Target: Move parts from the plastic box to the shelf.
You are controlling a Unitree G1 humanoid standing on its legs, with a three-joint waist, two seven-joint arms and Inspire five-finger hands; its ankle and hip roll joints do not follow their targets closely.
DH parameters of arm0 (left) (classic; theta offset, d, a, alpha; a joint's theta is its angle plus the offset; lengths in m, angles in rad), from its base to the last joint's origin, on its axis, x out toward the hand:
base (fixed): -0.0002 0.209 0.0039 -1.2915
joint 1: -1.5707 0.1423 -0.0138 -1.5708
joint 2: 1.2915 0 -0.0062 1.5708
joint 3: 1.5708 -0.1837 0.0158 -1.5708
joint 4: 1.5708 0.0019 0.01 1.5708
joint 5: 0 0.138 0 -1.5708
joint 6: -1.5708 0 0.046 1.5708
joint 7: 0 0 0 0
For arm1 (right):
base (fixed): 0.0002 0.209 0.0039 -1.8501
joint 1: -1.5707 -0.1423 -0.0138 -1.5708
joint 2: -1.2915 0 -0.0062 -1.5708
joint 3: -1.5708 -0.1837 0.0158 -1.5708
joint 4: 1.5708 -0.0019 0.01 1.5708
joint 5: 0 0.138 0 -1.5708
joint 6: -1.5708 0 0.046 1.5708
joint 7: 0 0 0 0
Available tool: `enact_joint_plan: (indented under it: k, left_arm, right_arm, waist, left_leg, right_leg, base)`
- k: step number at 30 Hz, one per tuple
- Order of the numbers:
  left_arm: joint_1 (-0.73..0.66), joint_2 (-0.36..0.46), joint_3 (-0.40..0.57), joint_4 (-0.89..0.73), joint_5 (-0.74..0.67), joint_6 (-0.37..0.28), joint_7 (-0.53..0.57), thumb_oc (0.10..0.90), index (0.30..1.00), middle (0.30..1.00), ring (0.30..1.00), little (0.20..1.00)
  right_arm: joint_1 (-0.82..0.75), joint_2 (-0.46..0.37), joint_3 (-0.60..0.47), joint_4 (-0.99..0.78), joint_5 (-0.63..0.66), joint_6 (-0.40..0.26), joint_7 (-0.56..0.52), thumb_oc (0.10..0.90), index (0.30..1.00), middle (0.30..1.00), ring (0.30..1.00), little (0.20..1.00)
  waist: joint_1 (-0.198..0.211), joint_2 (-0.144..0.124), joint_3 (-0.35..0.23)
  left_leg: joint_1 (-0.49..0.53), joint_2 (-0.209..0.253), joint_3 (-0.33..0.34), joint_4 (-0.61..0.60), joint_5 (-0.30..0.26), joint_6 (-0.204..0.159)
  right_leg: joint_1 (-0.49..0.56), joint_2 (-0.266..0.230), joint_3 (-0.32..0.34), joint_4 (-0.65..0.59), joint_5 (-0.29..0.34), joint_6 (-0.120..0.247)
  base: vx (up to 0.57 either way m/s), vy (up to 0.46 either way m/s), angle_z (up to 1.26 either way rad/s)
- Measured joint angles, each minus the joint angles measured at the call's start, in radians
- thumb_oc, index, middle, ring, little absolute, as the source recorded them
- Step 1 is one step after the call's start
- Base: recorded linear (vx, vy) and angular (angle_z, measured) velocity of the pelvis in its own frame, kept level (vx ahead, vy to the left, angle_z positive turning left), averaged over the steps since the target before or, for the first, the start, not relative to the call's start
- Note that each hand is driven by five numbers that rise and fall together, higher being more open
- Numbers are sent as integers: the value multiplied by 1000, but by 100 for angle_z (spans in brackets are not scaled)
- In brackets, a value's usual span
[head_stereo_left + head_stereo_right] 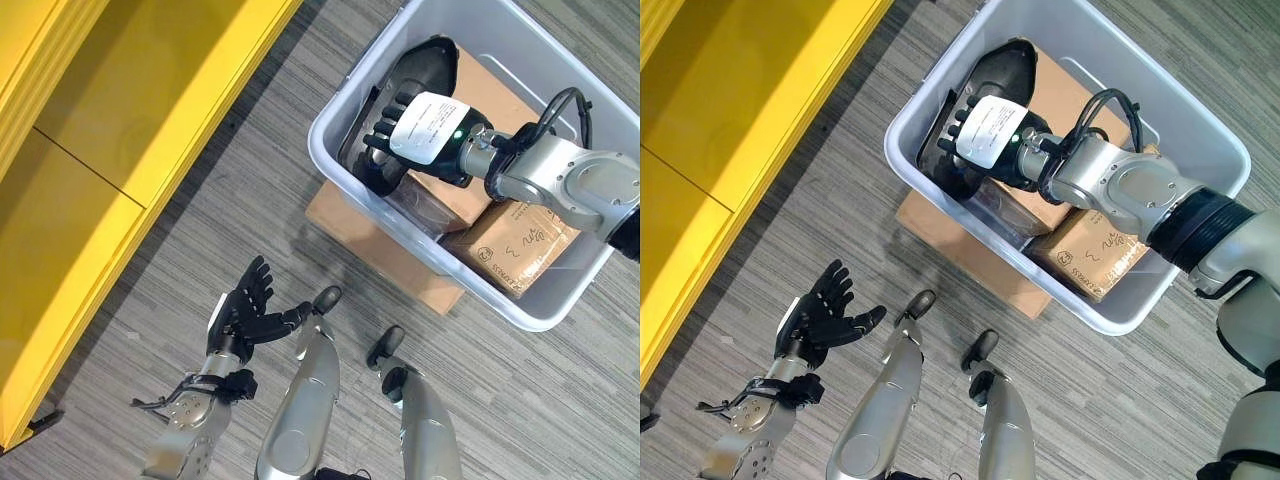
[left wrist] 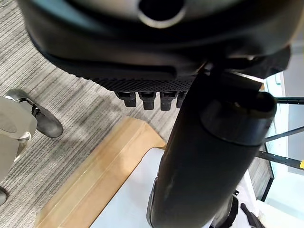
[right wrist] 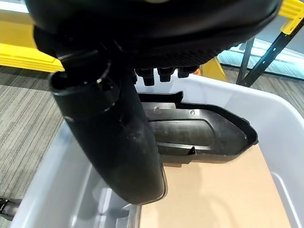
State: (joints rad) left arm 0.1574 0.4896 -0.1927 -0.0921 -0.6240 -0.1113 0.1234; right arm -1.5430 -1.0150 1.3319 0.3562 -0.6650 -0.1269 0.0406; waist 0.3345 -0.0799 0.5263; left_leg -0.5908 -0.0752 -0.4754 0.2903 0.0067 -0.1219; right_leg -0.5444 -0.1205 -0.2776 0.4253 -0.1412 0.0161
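Black plastic part (image 1: 425, 75) lies in grey plastic box (image 1: 350, 110), leaning on cardboard boxes (image 1: 520, 245). Yellow shelf (image 1: 90, 200) at left. Left hand (image 1: 240, 310) over floor, fingers spread, empty. Right hand (image 1: 400, 125) inside box over part (fingers straight, nothing gripped).

Plastic box (image 1: 345, 105) crowded: black part (image 1: 420, 70) against wall, cardboard boxes (image 1: 520, 245) beside; yellow shelf (image 1: 120, 130) open.

Reaching forward with the right hand (image 1: 400, 125), fingers straight and spread; holding the left hand (image 1: 245, 305) low, fingers relaxed and open.
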Motion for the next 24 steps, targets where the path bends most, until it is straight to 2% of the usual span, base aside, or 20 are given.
enact_joint_plan:
  k: [2,4,7,14,18,24]
  left_arm:
    - [-2,0,-3,0,1,0,0,900,1000,1000,1000,1000]
    - [-5,-1,-4,-1,1,0,0,900,1000,1000,1000,1000]
    - [-12,2,-11,-18,2,0,3,900,1000,1000,1000,1000]
    - [-27,11,-20,-57,11,-1,3,900,1000,1000,1000,1000]
    - [-34,55,-43,-94,13,-10,3,900,1000,1000,1000,1000]
    - [-40,55,-89,-112,11,-21,1,900,1000,1000,1000,1000]
  right_arm:
    - [-9,0,3,2,0,2,-6,900,1000,1000,1000,1000]
    - [-30,-4,49,3,0,11,-15,900,1000,1000,1000,1000]
    - [-39,-2,49,3,0,17,-19,900,1000,1000,1000,1000]
    - [-40,-2,48,3,0,19,-26,900,1000,1000,1000,1000]
    - [-47,0,49,6,0,20,-28,900,1000,1000,1000,1000]
    - [-50,-2,50,16,0,22,-31,900,1000,1000,1000,1000]
  waist:
    - [1,0,0]
    - [-15,-1,0]
    - [-1,-5,0]
    - [-2,-5,0]
    - [-3,-12,1]
    - [-12,-13,1]
  left_leg:
    - [-3,-1,-2,2,1,0]
    - [-2,-12,-15,3,-3,-2]
    - [-5,-10,-21,0,-3,-2]
    - [-22,-14,-22,9,-2,-1]
    - [-71,-18,-10,40,-4,0]
    - [-130,-33,-9,90,-8,-2]
  right_leg:
    - [0,-1,-4,1,1,0]
    - [-3,-14,-14,28,-23,0]
    - [-4,-10,-17,20,-21,-3]
    - [-18,-18,-20,22,-19,-1]
    - [-72,-19,-6,53,-18,-3]
    - [-131,-27,-1,103,-19,-6]
  base:
    - [40,-18,4]
    - [76,-38,20]
    - [29,-3,7]
    - [4,6,1]
    - [5,19,-8]
    - [-4,10,-2]
